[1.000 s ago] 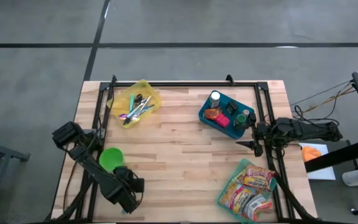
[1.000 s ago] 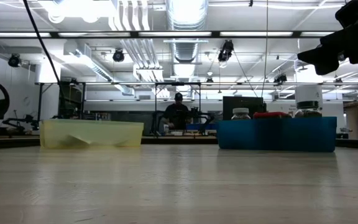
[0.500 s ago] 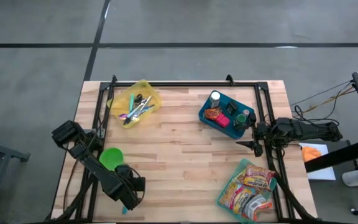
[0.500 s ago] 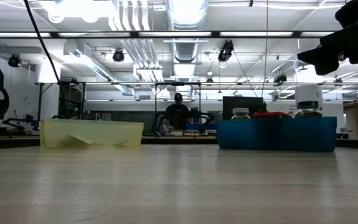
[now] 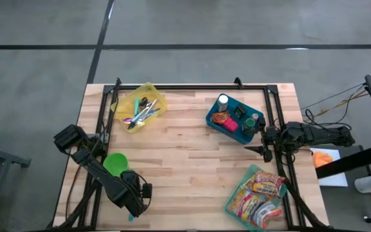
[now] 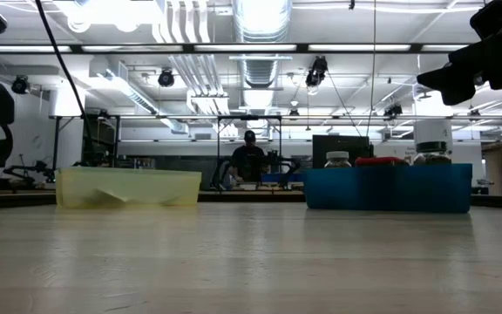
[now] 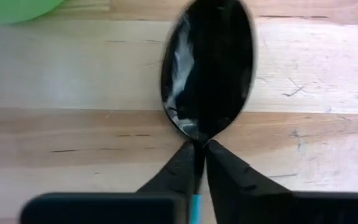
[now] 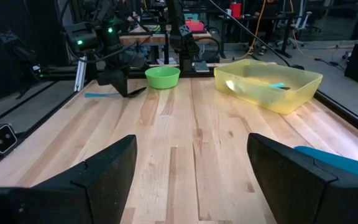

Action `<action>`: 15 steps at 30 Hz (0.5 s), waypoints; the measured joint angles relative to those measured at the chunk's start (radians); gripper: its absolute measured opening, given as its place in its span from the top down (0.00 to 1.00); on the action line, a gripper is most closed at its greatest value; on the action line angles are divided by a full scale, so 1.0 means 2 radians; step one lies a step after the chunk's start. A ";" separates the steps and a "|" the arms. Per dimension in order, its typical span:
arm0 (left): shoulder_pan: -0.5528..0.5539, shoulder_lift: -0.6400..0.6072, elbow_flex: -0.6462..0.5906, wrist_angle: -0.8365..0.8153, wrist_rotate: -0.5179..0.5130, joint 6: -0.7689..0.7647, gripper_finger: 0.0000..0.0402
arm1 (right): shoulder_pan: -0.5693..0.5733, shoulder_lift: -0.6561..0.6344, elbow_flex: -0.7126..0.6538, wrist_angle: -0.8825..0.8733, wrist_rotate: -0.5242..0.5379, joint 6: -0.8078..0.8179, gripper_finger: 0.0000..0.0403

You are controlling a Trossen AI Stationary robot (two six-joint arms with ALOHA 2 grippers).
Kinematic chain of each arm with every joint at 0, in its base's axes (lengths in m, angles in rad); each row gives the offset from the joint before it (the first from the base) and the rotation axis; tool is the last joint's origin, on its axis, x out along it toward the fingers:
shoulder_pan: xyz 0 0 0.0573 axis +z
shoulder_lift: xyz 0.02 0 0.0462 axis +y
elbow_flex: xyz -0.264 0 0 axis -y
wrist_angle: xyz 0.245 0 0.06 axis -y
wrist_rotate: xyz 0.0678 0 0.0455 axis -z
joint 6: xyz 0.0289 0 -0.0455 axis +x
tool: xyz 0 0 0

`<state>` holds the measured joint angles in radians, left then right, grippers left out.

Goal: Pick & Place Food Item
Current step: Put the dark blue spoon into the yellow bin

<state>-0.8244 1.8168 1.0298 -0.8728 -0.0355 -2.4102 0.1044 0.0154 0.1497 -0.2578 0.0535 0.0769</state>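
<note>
1. Your left fingers (image 7: 197,171) are clenched on the neck of a black spoon (image 7: 207,68) with a teal handle, low over the wooden surface (image 5: 192,161) at its near left corner, just beside the green bowl (image 5: 114,164)
2. Your right fingers (image 8: 191,168) stand spread and hold nothing, at the right edge near the blue bin (image 5: 235,119)
3. Your snack packets (image 5: 258,191) lie in the near right corner
4. Your yellow bin (image 5: 140,106) sits far left

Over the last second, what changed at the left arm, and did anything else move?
The left gripper closed on the spoon beside the green bowl, dipping slightly toward the table. The right gripper stayed open beside the blue bin; the yellow bin and snack bag stayed put.
</note>
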 joint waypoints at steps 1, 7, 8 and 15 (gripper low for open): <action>0.000 0.000 0.000 0.001 -0.003 0.004 0.92 | 0.000 0.000 0.000 0.000 0.000 0.000 0.25; 0.000 0.000 0.000 0.002 -0.010 0.011 0.98 | 0.000 0.000 0.000 0.000 0.000 0.000 0.25; 0.000 0.000 0.000 0.003 -0.010 0.011 0.97 | 0.000 0.000 0.000 0.000 0.000 -0.001 0.25; 0.001 -0.001 0.000 0.003 -0.010 0.011 0.97 | 0.000 0.000 0.000 0.000 0.000 0.000 0.25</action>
<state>-0.8234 1.8149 1.0290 -0.8669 -0.0562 -2.3878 0.1044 0.0157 0.1497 -0.2578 0.0532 0.0771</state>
